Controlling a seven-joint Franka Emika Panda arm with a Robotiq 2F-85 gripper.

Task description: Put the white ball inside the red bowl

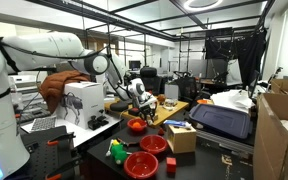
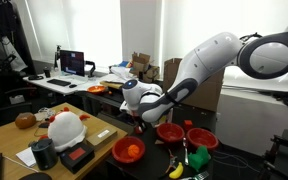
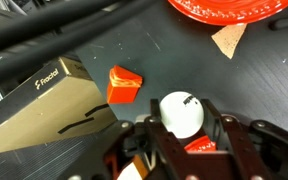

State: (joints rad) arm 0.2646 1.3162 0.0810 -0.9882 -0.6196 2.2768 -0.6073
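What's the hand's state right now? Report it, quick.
Hand: closed on the ball, holding it.

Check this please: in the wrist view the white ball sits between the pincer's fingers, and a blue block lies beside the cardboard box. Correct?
Only the colour is wrong: the wrist view shows an orange-red block beside the cardboard box, with the white ball between the fingers of the pincer.

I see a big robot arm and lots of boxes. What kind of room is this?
Probably a robot lab or workshop. It has a robot arm, a monitor that is lit up, and big cardboard boxes piled at the side.
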